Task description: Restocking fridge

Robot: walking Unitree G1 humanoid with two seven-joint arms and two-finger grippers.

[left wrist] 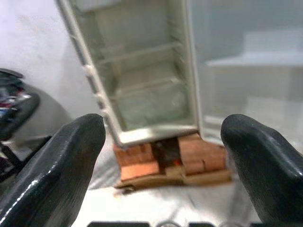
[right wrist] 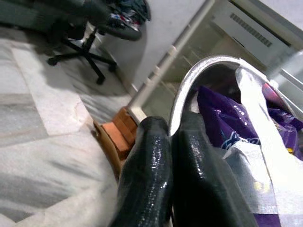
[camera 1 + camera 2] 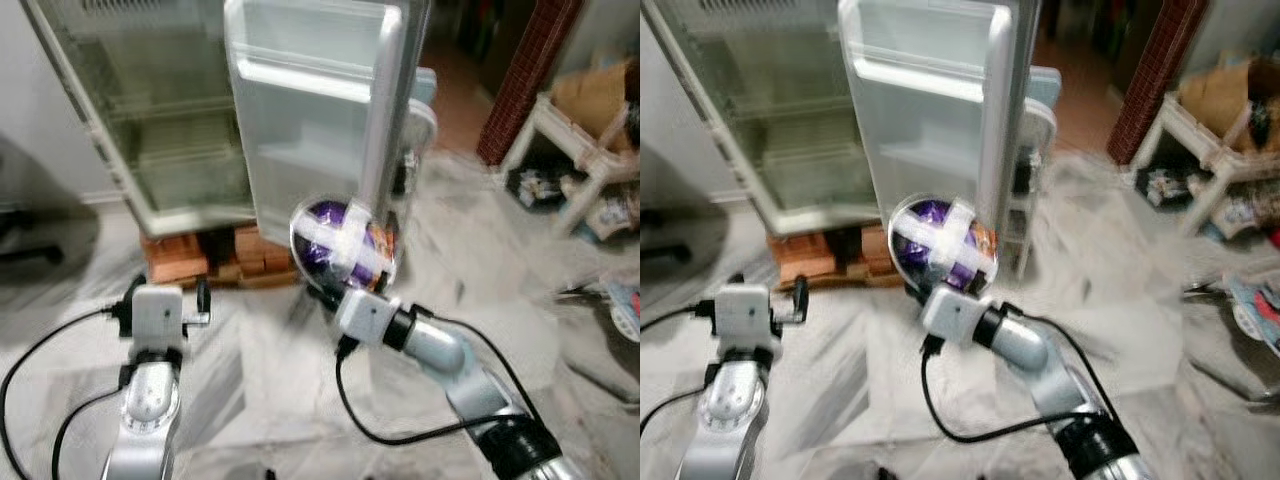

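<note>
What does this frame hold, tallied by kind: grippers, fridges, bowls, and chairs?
Grippers: 2, the left gripper empty with jaws apart, the right gripper pinching the bowl's rim
Fridges: 1, the fridge, door open
Bowls: 1, the metal bowl holding purple packets
Chairs: 1, the office chair
Total: 5

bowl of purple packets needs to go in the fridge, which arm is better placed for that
Right. The right hand is already shut on the rim of the bowl, held up before the open fridge. The left hand is open and holds nothing, though it also faces the fridge.
</note>
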